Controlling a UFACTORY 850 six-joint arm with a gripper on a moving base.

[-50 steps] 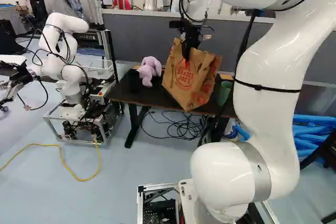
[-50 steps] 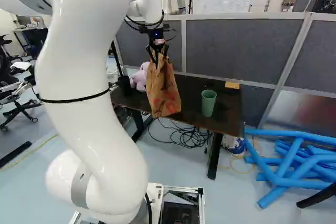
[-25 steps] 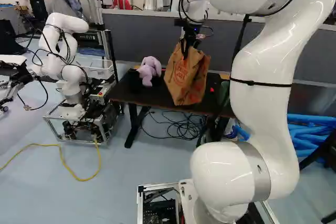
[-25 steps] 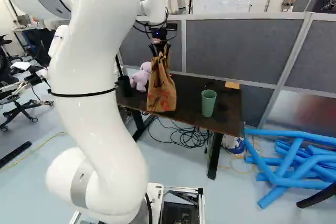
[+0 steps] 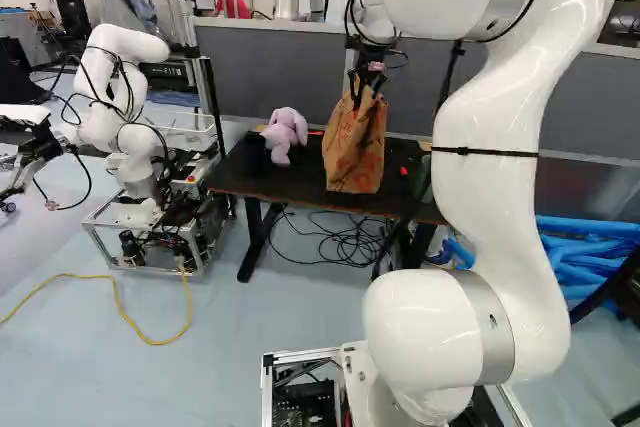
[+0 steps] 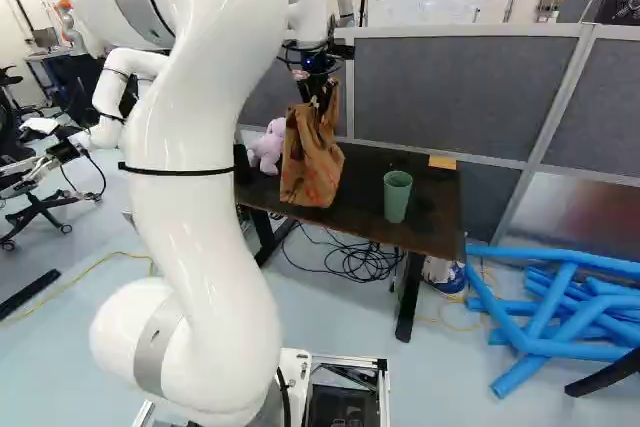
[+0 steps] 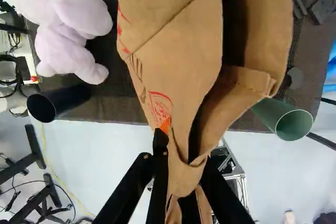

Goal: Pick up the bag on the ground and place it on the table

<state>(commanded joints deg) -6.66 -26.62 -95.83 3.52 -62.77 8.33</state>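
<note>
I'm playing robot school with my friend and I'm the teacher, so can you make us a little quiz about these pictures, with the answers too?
1. Pick one: what is the gripper holding?
a) a ball
b) the paper bag
c) a bottle

2. True or false: the plush toy is on the table.

3. Fill in the missing colour: the long tubes heaped on the floor are ____.

Key: 1. b; 2. true; 3. blue
</note>
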